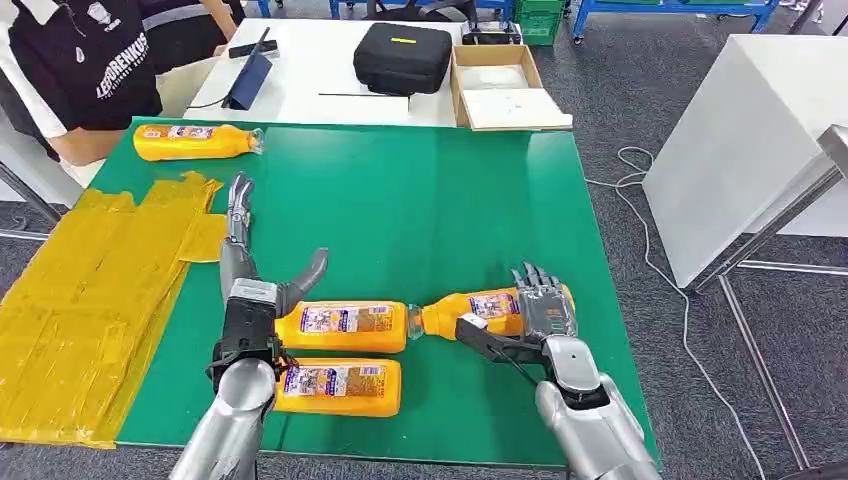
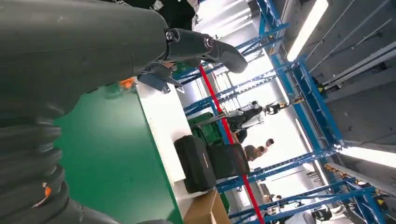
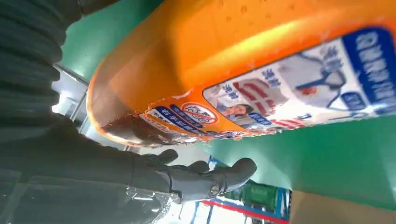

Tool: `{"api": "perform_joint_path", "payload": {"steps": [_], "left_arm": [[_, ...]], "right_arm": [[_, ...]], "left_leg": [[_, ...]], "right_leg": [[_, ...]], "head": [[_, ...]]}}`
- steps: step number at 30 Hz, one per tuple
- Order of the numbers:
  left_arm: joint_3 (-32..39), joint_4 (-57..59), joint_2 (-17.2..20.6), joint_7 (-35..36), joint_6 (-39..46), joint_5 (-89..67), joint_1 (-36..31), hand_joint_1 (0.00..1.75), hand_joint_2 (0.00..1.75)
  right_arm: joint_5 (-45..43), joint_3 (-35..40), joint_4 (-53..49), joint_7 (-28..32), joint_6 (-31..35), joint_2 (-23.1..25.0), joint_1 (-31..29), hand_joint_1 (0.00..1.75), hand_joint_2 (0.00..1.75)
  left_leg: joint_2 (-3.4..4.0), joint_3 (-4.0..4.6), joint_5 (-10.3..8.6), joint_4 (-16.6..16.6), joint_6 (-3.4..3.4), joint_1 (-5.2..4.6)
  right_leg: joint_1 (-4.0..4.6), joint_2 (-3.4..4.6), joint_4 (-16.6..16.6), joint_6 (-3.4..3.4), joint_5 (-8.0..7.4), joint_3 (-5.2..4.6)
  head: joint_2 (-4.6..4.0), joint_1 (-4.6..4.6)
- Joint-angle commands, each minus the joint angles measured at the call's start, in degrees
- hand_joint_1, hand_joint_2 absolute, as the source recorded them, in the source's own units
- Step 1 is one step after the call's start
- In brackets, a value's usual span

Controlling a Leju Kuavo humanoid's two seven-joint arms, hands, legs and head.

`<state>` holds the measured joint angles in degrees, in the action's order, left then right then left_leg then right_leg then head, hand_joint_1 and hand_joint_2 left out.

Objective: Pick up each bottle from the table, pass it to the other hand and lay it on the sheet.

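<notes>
Four orange bottles with blue and white labels lie on the green table [image 1: 420,200]. One bottle [image 1: 195,142] is at the far left corner. Two more [image 1: 345,327] [image 1: 340,388] lie side by side at the near edge, right beside my left wrist. My left hand [image 1: 250,265] is open, its fingers [image 2: 205,44] stretched toward the far side and its thumb spread. The fourth bottle [image 1: 480,310] [image 3: 243,60] lies on the table by my right hand [image 1: 535,315]. That hand straddles its base, fingers [image 3: 205,177] on the far side, thumb on the near side, not closed on it.
A crumpled yellow sheet [image 1: 90,300] covers the table's left part. A person in a black shirt [image 1: 80,70] sits at the far left corner. Behind the green table, a white table carries a black case [image 1: 402,57], a cardboard box [image 1: 500,85] and a tablet [image 1: 248,80].
</notes>
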<state>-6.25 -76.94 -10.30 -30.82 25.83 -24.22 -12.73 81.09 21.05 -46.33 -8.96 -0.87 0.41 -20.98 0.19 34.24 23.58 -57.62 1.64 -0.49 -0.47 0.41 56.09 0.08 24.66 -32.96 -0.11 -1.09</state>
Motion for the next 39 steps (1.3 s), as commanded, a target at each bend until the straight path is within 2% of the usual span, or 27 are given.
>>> {"api": "perform_joint_path", "payload": {"steps": [1, 4, 7, 9, 10, 12, 13, 16, 18, 19, 20, 21, 23, 24, 25, 26, 27, 28, 31, 32, 33, 34, 35, 36, 39], "left_arm": [[2.20, 6.22, -0.63, -0.88, 0.69, 0.98, -0.79, 0.00, 1.75], [2.38, 6.85, -0.52, -1.30, 0.65, 1.95, -0.93, 0.00, 1.75], [2.43, 7.01, -0.65, -1.45, 0.73, 2.16, -0.89, 0.00, 1.75], [2.50, 6.94, -0.70, -1.49, 0.79, 2.25, -0.76, 0.00, 1.75], [2.50, 6.94, -0.70, -1.49, 0.79, 2.25, -0.76, 0.00, 1.75], [2.50, 6.94, -0.70, -1.49, 0.79, 2.25, -0.76, 0.00, 1.75], [2.46, 6.79, -0.71, -1.50, 0.78, 2.27, -0.67, 0.00, 1.75], [2.46, 6.79, -0.71, -1.50, 0.78, 2.27, -0.67, 0.00, 1.75], [2.46, 6.79, -0.71, -1.50, 0.78, 2.27, -0.67, 0.00, 1.75], [2.46, 6.79, -0.71, -1.50, 0.78, 2.27, -0.67, 0.00, 1.75], [2.46, 6.79, -0.71, -1.50, 0.78, 2.27, -0.67, 0.00, 1.75], [2.46, 6.79, -0.71, -1.50, 0.78, 2.27, -0.67, 0.00, 1.75], [2.46, 6.79, -0.71, -1.50, 0.78, 2.27, -0.67, 0.00, 1.75], [2.46, 6.79, -0.71, -1.50, 0.78, 2.27, -0.67, 0.00, 1.75], [2.49, 6.79, -0.73, -1.50, 0.73, 2.29, -0.69, 0.00, 1.75], [2.53, 6.82, -0.82, -1.51, 0.56, 2.43, -0.69, 0.00, 1.75], [2.51, 6.88, -0.87, -1.54, 0.55, 2.52, -0.69, 0.00, 1.75], [2.49, 6.92, -0.86, -1.55, 0.54, 2.55, -0.69, 0.00, 1.75], [2.49, 6.92, -0.86, -1.55, 0.54, 2.55, -0.69, 0.00, 1.75], [2.45, 6.95, -0.86, -1.57, 0.52, 2.58, -0.69, 0.00, 1.75], [2.38, 7.06, -0.84, -1.59, 0.52, 2.63, -0.70, 0.00, 1.75], [1.63, 8.56, -0.54, -2.49, 0.61, 4.11, -1.33, 0.00, 1.75], [1.51, 8.68, -0.49, -2.61, 0.67, 4.37, -1.40, 0.00, 1.75], [1.32, 8.93, -0.42, -2.80, 0.82, 4.77, -1.56, 0.00, 1.75], [1.00, 9.96, -0.19, -3.59, 1.31, 5.98, -2.32, 0.00, 1.75]], "right_arm": [[0.29, -3.36, 17.31, 0.54, 0.57, 1.46, -2.42, 0.00, 1.75], [-0.09, -4.87, 18.71, 0.87, -1.16, 1.53, -2.37, 0.00, 1.75], [-0.66, -5.79, 19.29, 1.15, -2.11, 1.21, -2.20, 0.00, 1.75], [-0.97, -6.23, 19.49, 1.17, -2.45, 0.89, -2.12, 0.00, 1.75], [-0.97, -6.23, 19.49, 1.17, -2.45, 0.89, -2.12, 0.00, 1.75], [-0.97, -6.23, 19.49, 1.17, -2.45, 0.89, -2.12, 0.00, 1.75], [-0.97, -6.31, 19.34, 1.17, -2.51, 0.97, -2.14, 0.00, 1.75], [-0.97, -6.31, 19.34, 1.17, -2.51, 0.97, -2.14, 0.00, 1.75], [-0.97, -6.31, 19.34, 1.17, -2.51, 0.97, -2.14, 0.00, 1.75], [-0.97, -6.31, 19.34, 1.17, -2.51, 0.97, -2.14, 0.00, 1.75], [-0.97, -6.31, 19.34, 1.17, -2.51, 0.97, -2.14, 0.00, 1.75], [-0.97, -6.31, 19.34, 1.17, -2.51, 0.97, -2.14, 0.00, 1.75], [-0.97, -6.31, 19.34, 1.17, -2.51, 0.97, -2.14, 0.00, 1.75], [-0.97, -6.31, 19.34, 1.17, -2.51, 0.97, -2.14, 0.00, 1.75], [-1.74, -7.00, 19.44, 1.52, -3.16, 1.14, -2.12, 1.41, 1.75], [-2.18, -7.46, 18.89, 2.11, -4.33, 0.87, -1.65, 1.66, 1.75], [-2.32, -7.63, 18.63, 2.37, -4.89, 0.58, -1.29, 1.66, 1.75], [-2.33, -7.61, 18.57, 2.48, -5.08, 0.45, -1.18, 1.68, 1.75], [-2.33, -7.61, 18.57, 2.48, -5.08, 0.45, -1.18, 1.68, 1.75], [-2.31, -7.56, 18.52, 2.57, -5.23, 0.32, -1.07, 1.69, 1.75], [-2.22, -7.42, 18.56, 2.74, -5.61, 0.01, -0.92, 1.71, 1.75], [-2.02, -6.16, 17.61, 3.73, -6.98, -2.85, 1.17, 1.75, 1.75], [-2.13, -5.84, 17.46, 4.01, -7.25, -3.34, 1.42, 1.71, 1.75], [-2.30, -5.25, 17.48, 4.51, -7.51, -4.17, 1.66, 1.71, 1.75], [-2.85, -2.91, 18.87, 7.15, -9.87, -7.15, 0.99, 1.75, 1.75]], "left_leg": [[-0.07, 0.11, -0.26, 0.12, -0.20, 0.05], [0.09, -0.07, -0.14, 0.09, -0.14, 0.04], [0.05, 0.04, -0.13, 0.11, -0.13, 0.02], [0.12, -0.15, 0.01, 0.01, -0.05, 0.04], [-0.03, 0.18, -0.23, 0.12, -0.11, 0.06], [0.16, -0.44, 0.09, -0.08, -0.03, 0.04], [0.07, 0.02, -0.13, -0.06, -0.08, 0.09], [0.20, -0.49, 0.05, -0.08, 0.02, 0.03], [0.03, 0.14, -0.27, -0.04, -0.04, 0.08], [0.27, -0.76, 0.08, -0.09, 0.09, 0.02], [0.18, -0.20, -0.08, -0.15, 0.03, 0.07], [0.23, -0.35, -0.04, -0.09, 0.07, 0.05], [0.02, 0.31, -0.36, 0.00, 0.01, 0.09], [0.25, -0.43, -0.04, -0.08, 0.13, 0.04], [0.13, 0.04, -0.18, -0.07, 0.08, 0.07], [0.18, -0.07, -0.15, -0.08, 0.10, 0.08], [0.21, -0.43, -0.05, -0.07, 0.14, 0.05], [0.07, -0.13, -0.21, -0.01, 0.09, 0.08], [0.07, -0.13, -0.21, -0.01, 0.09, 0.08], [0.23, -0.48, -0.01, -0.08, 0.16, 0.02], [0.17, -0.31, -0.08, -0.08, 0.14, 0.04], [0.12, -0.32, -0.10, -0.06, 0.14, 0.04], [0.02, -0.37, -0.14, -0.01, 0.17, 0.04], [-0.32, -0.37, -0.45, 0.13, 0.19, 0.07], [-0.68, -0.45, -0.46, 0.29, 0.11, 0.07]], "right_leg": [[0.03, -0.10, -0.18, -0.02, -0.28, -0.07], [0.04, 0.05, -0.14, -0.03, -0.26, 0.02], [0.10, 0.01, -0.16, -0.09, -0.28, -0.60], [0.14, 0.08, -0.13, -0.09, -0.19, -0.41], [0.16, -0.07, -0.26, -0.09, -0.39, -0.68], [0.14, 0.13, -0.06, -0.09, -0.13, -0.12], [0.18, 0.03, -0.14, -0.08, -0.35, -0.51], [0.13, 0.16, -0.07, -0.04, -0.16, -0.09], [0.17, -0.01, -0.19, -0.02, -0.44, -0.62], [0.12, 0.22, -0.05, -0.02, -0.12, 0.11], [0.16, 0.11, -0.08, -0.02, -0.29, -0.32], [0.13, 0.16, -0.11, -0.02, -0.25, -0.20], [0.17, -0.07, -0.28, -0.01, -0.53, -0.74], [0.13, 0.16, -0.13, -0.01, -0.23, -0.16], [0.15, 0.05, -0.21, 0.00, -0.38, -0.48], [0.16, 0.09, -0.23, 0.02, -0.37, -0.40], [0.13, 0.12, -0.22, 0.03, -0.25, -0.12], [0.16, -0.01, -0.32, 0.03, -0.38, -0.36], [0.16, -0.01, -0.32, 0.03, -0.38, -0.36], [0.11, 0.15, -0.18, 0.03, -0.21, -0.06], [0.13, 0.08, -0.21, 0.03, -0.27, -0.21], [0.13, 0.02, -0.24, 0.04, -0.27, -0.20], [0.13, -0.07, -0.29, 0.07, -0.24, -0.13], [0.16, -0.35, -0.49, 0.16, -0.42, 0.01], [0.15, -0.73, -0.74, 0.37, -0.29, 0.30]], "head": [[0.00, 0.00], [0.00, -0.02], [0.00, -0.02], [0.00, 0.00], [0.00, 0.00], [0.00, 0.00], [0.00, -0.02], [0.00, 0.00], [0.00, 0.00], [0.00, -0.02], [0.00, 0.00], [0.00, -0.02], [0.00, 0.00], [0.00, -0.02], [0.00, -0.02], [0.00, 0.00], [0.00, 0.00], [0.00, 0.00], [0.00, 0.00], [0.00, -0.02], [0.00, 0.00], [0.00, 0.00], [0.00, -0.02], [0.00, -0.02], [0.00, -0.02]]}}
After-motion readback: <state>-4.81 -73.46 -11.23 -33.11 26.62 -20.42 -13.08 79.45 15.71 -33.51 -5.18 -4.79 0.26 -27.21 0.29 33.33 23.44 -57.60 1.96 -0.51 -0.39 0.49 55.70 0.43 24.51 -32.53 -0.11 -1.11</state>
